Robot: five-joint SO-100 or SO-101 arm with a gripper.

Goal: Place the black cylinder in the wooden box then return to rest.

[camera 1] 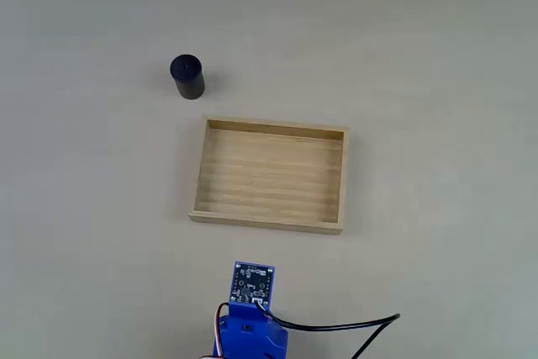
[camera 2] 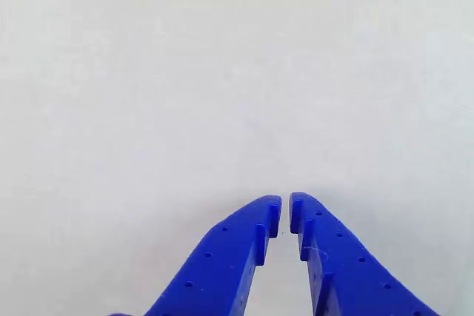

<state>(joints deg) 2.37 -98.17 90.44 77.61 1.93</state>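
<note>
Black cylinder [camera 1: 187, 76] stands upright on the table [camera 1: 437, 56] in the fixed view, up and to the left of the wooden box [camera 1: 269, 223] and clearly apart from its near corner, with bare table between them. It is small and matte, with a round flat top that shows a faint ring near the edge, and it is much smaller than the box. The box is a shallow tray of pale wood with low thin walls and a floor of grained planks running across it; nothing lies inside.

That same view gives the layout: below the box, at the bottom edge, sits a blue part of the arm [camera 1: 252, 334] carrying a small circuit board [camera 1: 253, 282], with a black cable [camera 1: 353, 324] trailing off to the right.

The other view looks along the gripper [camera 2: 285, 211] itself. Two blue fingers [camera 2: 222, 264] rise from the bottom of the picture over a pale, plain stretch of table, each dotted with small holes along its side. The jaws are drawn together with nothing between them; a thin sliver of light seems to show at the tips, though from this angle I can't quite say whether they touch.
</note>
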